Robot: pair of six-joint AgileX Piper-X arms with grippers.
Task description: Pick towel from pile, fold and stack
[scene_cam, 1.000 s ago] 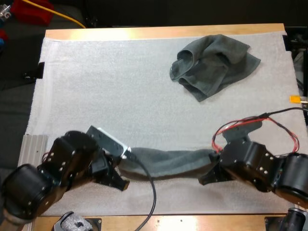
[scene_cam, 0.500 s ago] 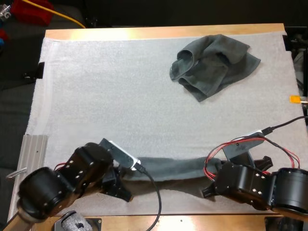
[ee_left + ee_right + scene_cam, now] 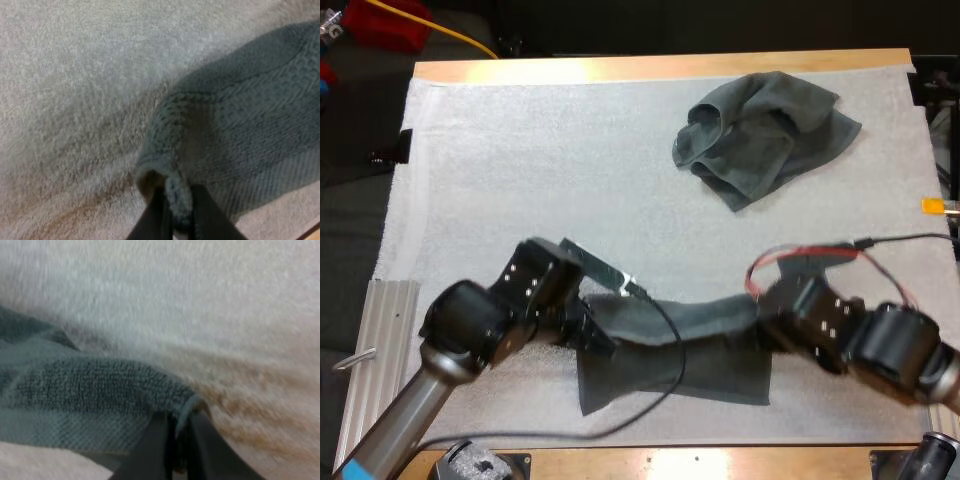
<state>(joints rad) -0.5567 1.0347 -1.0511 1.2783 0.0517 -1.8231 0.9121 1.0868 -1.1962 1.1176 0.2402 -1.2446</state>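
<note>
A dark grey-green towel (image 3: 675, 345) hangs stretched between my two grippers near the mat's front, its lower part draped on the mat. My left gripper (image 3: 588, 328) is shut on the towel's left corner (image 3: 176, 192), the cloth pinched between its black fingers (image 3: 155, 215). My right gripper (image 3: 760, 322) is shut on the towel's right corner (image 3: 185, 407). A second, crumpled towel (image 3: 760, 135) lies at the mat's far right.
The white mat (image 3: 520, 180) covers most of the wooden table. A ribbed metal strip (image 3: 380, 350) lies at the mat's left front edge. The table's front edge (image 3: 720, 462) runs just below the towel.
Both grippers came down and moved away from the front edge with the towel's corners. The towel, a narrow strip from above before, now hangs open with its lower part spread on the mat.
</note>
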